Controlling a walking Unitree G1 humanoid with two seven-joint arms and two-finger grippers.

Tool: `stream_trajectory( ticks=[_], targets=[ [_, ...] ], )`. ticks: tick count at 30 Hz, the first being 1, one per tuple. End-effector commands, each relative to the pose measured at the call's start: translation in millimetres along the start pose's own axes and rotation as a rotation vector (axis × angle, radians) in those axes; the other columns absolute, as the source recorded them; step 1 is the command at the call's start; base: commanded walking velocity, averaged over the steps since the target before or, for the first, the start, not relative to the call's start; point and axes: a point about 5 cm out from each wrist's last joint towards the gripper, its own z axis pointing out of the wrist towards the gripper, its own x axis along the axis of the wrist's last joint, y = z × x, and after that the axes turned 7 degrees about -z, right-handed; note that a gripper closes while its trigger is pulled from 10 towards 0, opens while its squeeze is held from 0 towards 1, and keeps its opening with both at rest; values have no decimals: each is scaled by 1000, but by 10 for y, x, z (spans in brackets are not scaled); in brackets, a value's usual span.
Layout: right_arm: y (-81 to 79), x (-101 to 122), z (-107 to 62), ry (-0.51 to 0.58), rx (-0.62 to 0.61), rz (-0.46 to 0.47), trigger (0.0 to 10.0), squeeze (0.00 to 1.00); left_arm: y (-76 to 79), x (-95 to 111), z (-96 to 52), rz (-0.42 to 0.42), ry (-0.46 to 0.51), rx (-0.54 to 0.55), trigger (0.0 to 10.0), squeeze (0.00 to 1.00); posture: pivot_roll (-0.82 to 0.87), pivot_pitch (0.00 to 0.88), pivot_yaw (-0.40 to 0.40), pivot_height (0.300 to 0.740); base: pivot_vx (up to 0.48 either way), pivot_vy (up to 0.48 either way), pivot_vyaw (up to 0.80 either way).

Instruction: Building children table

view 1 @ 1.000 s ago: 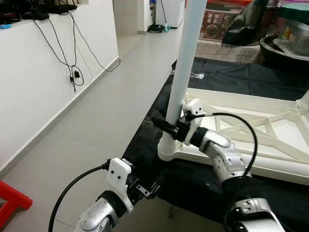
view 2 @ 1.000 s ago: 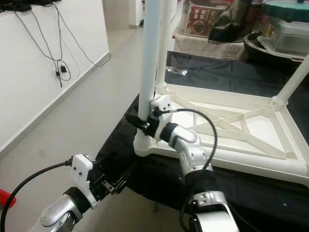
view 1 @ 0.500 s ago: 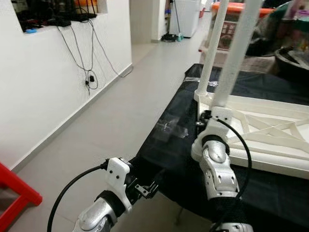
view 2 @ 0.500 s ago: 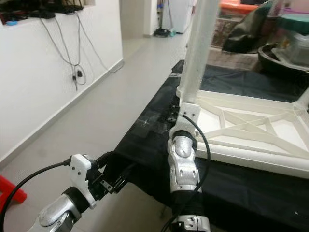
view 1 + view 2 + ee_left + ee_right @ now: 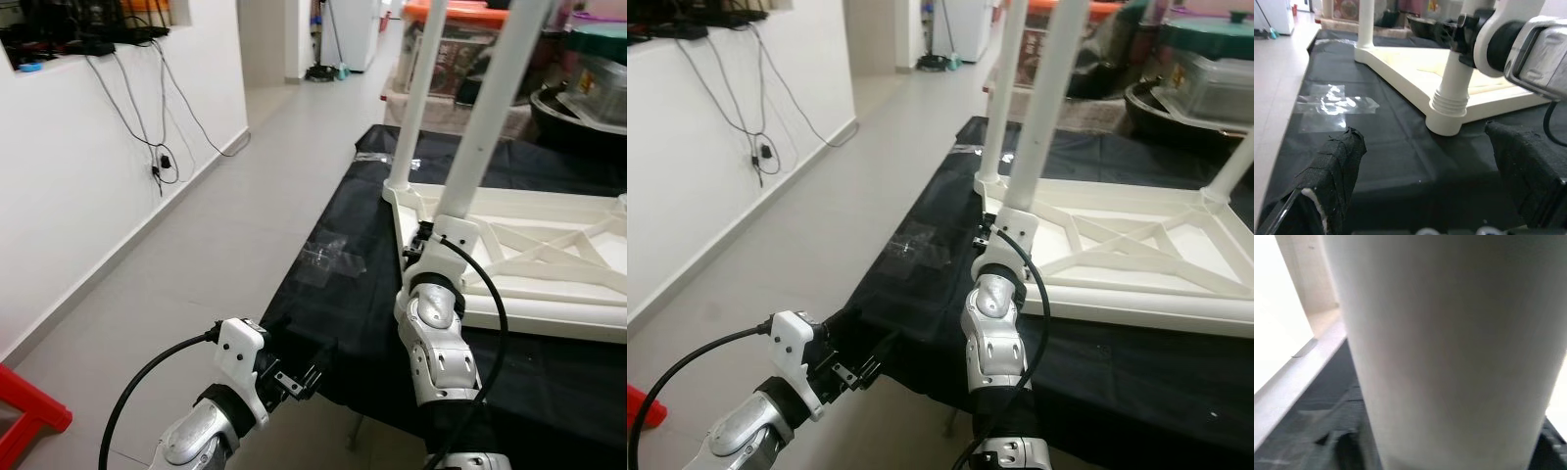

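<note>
- silver left arm, nearest the camera, reaches forward low over the grey tiled floor (image 5: 225, 196); the left gripper (image 5: 299, 377) hangs just before the near edge of the black cloth (image 5: 333, 304), not touching anything.
- its two black taped fingers (image 5: 1334, 171) stand well apart in the left wrist view, with the cloth and the near corner of the table between them.
- black cloth covers the low bench, with a patch of clear crinkled tape (image 5: 328, 259) stuck to it towards the floor side.
- silver right arm rises from the bottom of the head views to the near corner of the table; the right gripper (image 5: 423, 243) sits at the base of the near white cylindrical plastic leg (image 5: 485, 117).
- the right wrist view is taken up by that white leg (image 5: 1449, 347) pressed very close; whether the right fingers are clamped on it or loose around it i cannot tell.
- white plastic children's table top (image 5: 1136, 250) lies upside down on the cloth, its ribbed underside facing up, and the near leg stands upright in its corner socket (image 5: 1449, 110).
- a second white plastic leg (image 5: 419, 88) stands upright at the next corner behind, and another (image 5: 1239, 157) leans up at the far right corner.
- beyond lie a white wall with hanging black cables (image 5: 157, 137) and stacked boxes and tubs (image 5: 1200, 69).
</note>
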Motion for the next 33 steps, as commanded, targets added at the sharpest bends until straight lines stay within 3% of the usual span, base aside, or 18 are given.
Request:
stream_trajectory(
  ticks=[1,2,3,4,6,7,10,11,12,14,17,19,20,23,28,29,30,33],
  targets=[
    [-106,-37,-64,-23,29,76,10000,1000,-8,-9,5,10,-1,1,10000,0,84,50,-9,740,0,0,0],
    [-106,-37,-64,-23,29,76,10000,1000,-8,-9,5,10,-1,1,10000,0,84,50,-9,740,0,0,0],
    [-79,-28,-35,-6,59,74,10000,827,-4,-11,9,10,-1,0,10000,0,80,46,-7,740,0,0,0],
    [-38,-35,8,4,118,75,10000,0,0,-15,14,9,-2,-2,10000,0,78,43,-7,740,0,0,0],
    [8,-40,43,15,155,71,10000,0,3,-19,16,8,-2,-3,10000,0,78,43,-7,740,0,0,0],
    [24,-62,67,11,239,95,10000,0,3,-23,17,7,-3,-3,10000,0,77,42,-6,740,0,0,0],
    [64,-71,86,18,277,102,10000,0,1,-24,17,7,-3,-3,10000,0,76,39,-6,740,0,0,0],
    [112,-89,133,12,462,105,10000,0,-8,-33,22,7,-3,-3,10000,0,77,37,-5,740,0,0,0],
    [112,-89,133,12,462,105,10000,0,-8,-33,22,7,-3,-3,10000,0,77,37,-5,740,0,0,0],
    [155,-55,177,8,603,138,10000,0,-15,-40,29,7,-4,-4,10000,0,77,37,-5,740,0,0,0],
    [168,-27,191,14,644,162,10000,0,-17,-43,32,7,-4,-5,10000,0,77,37,-5,740,0,0,0],
    [173,67,222,43,831,132,10000,0,-23,-48,41,6,-5,-7,10000,0,78,34,-3,740,0,0,0],
    [173,67,222,43,831,132,10000,0,-23,-48,41,6,-5,-7,10000,0,78,34,-3,740,0,0,0],
    [156,125,231,15,1109,98,10000,0,-31,-58,49,6,-6,-9,10000,0,85,30,-10,740,0,0,0],
    [131,122,203,3,1232,89,10000,0,-34,-60,50,6,-6,-9,10000,0,86,29,-9,740,0,0,0],
    [92,97,151,-15,1354,63,10000,0,-35,-61,51,6,-5,-8,10000,0,91,26,-12,740,0,0,0],
    [92,97,151,-15,1354,63,10000,0,-35,-61,51,6,-5,-8,10000,0,91,26,-12,740,0,0,0],
    [-8,35,78,-52,1522,4,10000,0,-38,-58,49,7,-2,-7,10000,0,105,26,-14,740,0,0,0]
  ],
)
